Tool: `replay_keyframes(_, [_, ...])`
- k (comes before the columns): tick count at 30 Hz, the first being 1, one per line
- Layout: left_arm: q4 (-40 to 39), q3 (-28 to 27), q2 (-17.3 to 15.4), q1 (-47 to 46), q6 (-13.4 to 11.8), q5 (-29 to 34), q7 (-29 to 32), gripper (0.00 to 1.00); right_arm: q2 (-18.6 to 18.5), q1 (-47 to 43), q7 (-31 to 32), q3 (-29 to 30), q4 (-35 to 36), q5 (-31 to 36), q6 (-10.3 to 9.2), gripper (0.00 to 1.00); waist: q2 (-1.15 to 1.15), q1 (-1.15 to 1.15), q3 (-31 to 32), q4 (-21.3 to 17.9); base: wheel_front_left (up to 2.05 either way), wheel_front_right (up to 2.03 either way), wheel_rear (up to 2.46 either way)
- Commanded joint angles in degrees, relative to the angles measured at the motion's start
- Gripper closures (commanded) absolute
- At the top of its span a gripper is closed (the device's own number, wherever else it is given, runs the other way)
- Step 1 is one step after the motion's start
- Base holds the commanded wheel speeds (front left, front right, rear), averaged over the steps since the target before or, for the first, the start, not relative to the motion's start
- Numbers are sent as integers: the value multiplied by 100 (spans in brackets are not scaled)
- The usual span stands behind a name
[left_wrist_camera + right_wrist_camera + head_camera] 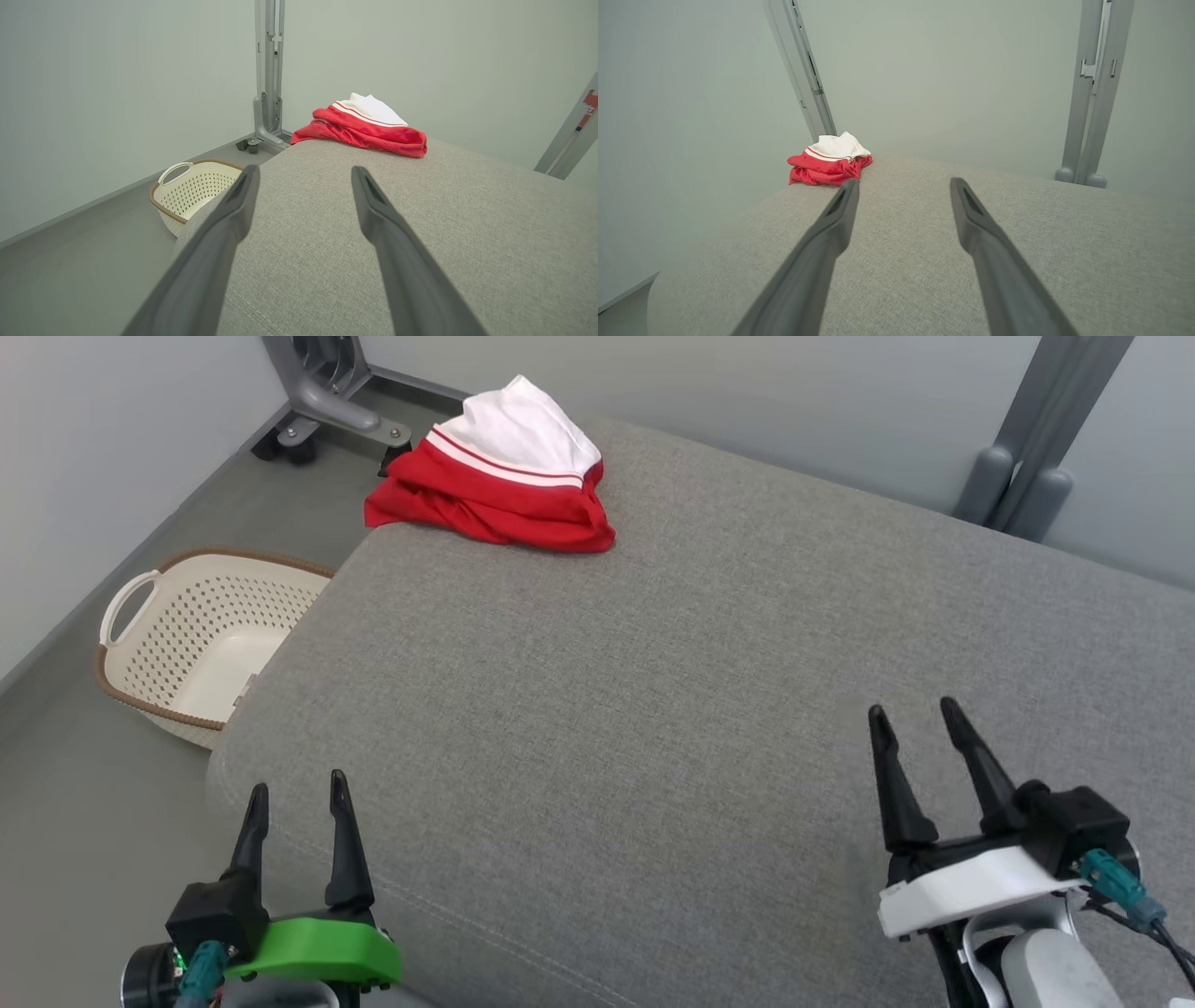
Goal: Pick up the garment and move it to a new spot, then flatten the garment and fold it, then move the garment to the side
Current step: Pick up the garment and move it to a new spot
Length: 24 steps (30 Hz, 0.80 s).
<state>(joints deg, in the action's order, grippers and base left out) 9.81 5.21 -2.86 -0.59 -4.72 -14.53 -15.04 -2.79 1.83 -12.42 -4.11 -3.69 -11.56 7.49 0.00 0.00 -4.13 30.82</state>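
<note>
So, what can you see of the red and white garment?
The garment is soft-looking cloth, bunched in a rumpled heap, not flat. Its white part lies on top, the red part beneath, thin stripes between them. It rests on the far left corner of the grey padded surface, which alone touches it; the left hand and right hand are far away.

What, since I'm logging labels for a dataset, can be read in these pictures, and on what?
No text is readable.
Small red tag on the slanted grey metal post: too blurred to read.
Crumpled red-and-white fabric garment, perforated cream plastic basket: no writing seen.
</note>
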Motion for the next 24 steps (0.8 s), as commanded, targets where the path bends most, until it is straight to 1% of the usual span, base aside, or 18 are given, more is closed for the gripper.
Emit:
replay_keyframes(1, [-22, -89, -9, -190, 20, -47, -20, 0, -19, 160, 70, 40, 142, 109, 1, 0, 0, 0, -252, -140, 0, 0, 0])
replay_keyframes(3, [-79, -227, -75, -417, 60, -26, -20, 0, -19, 242, 189, 112, 315, 244, 0, 0, 0, 0, -480, -306, 0, 0, 0])
replay_keyframes(6, [-110, -445, -282, -909, 158, 23, -20, 0, -27, 418, 381, 188, 597, 453, 0, 0, 0, 0, -877, -606, 0, 0, 0])
replay_keyframes(8, [16, -491, -502, -1370, 298, 60, -19, 0, -23, 541, 485, 216, 774, 578, 0, 0, 0, 0, -1129, -804, 0, 0, 0])
replay_keyframes(9, [95, -534, -667, -1679, 361, 93, -18, 0, -23, 619, 545, 202, 876, 637, 0, 0, 0, 0, -1282, -930, 0, 0, 0])
replay_keyframes(12, [388, -560, -1027, -2547, 558, 121, 164, 0, -23, 735, 666, 127, 1095, 754, 0, 0, 0, 0, -1607, -1224, 0, 0, 0])
replay_keyframes(15, [813, -592, -1385, -3465, 710, 126, 417, 0, -25, 857, 752, 75, 1267, 867, 0, 0, 0, 0, -1903, -1555, 0, 0, 0])
replay_keyframes(17, [1193, -534, -1543, -3994, 804, 144, 666, 0, -21, 909, 787, 50, 1354, 920, 0, 0, 0, 0, -2072, -1756, 0, 0, 0])
replay_keyframes(21, [1978, -462, -1737, -4890, 934, 47, 1136, 0, -18, 997, 838, -99, 1464, 924, 0, 0, 0, 0, -2354, -2147, 0, 0, 0])
replay_keyframes(24, [2530, -372, -1805, -5293, 998, 3, 1487, 0, -19, 1047, 824, -136, 1529, 916, 0, 0, 0, 0, -2499, -2374, 0, 0, 0])
